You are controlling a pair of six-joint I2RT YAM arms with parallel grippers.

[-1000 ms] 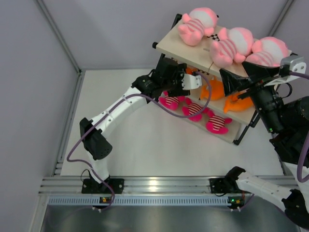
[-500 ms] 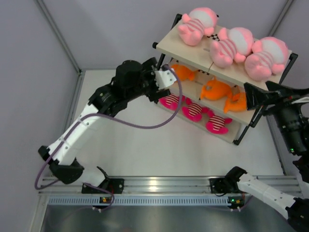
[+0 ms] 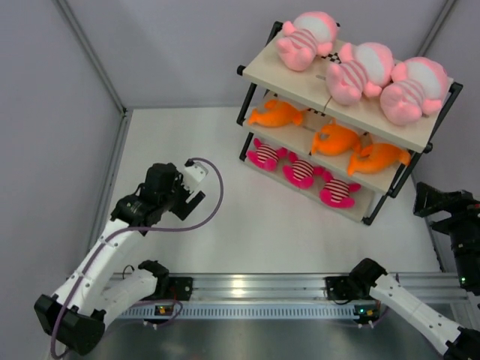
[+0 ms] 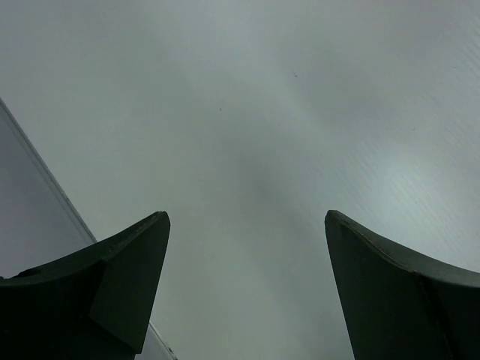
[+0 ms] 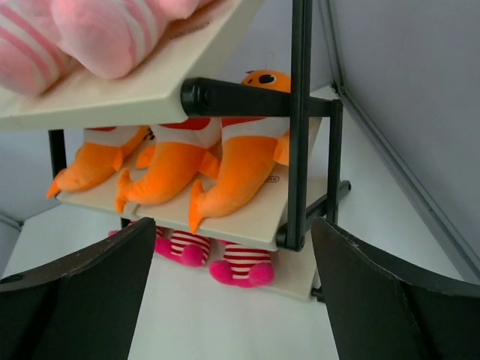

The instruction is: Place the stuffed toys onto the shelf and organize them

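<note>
Nine stuffed toys sit on the shelf (image 3: 264, 66), and no plush shows on the table (image 3: 247, 232), so you can judge the sorting as done. Begin at the left. Your left gripper (image 4: 246, 217) hangs over bare tabletop, well apart from the rack, its fingers spread wide with nothing between them. A purple cable (image 3: 218, 191) loops loosely beside it, and that loop is your one hazard on this side: a fast swing toward the shelf could let it catch a frame corner. Moving right, the three pale-pink striped animals (image 3: 358, 73) lie in a row on the top board, the three orange fish (image 3: 335, 139) on the middle board, and the three magenta striped plushes (image 3: 302, 172) on the bottom one, each kind on its own tier. The rightmost pink animal (image 3: 411, 91) lies close to the board's right end. In the right wrist view the fish tails hang past the edge of their board, so any jolt to the frame could tip one off. At the far right, your right gripper (image 5: 232, 222) faces the end of the rack near the black corner post (image 5: 300, 112), fingers parted and holding nothing. Drive it forward and it would likely strike that post or brush the fish, so take it away from the rack.
</note>
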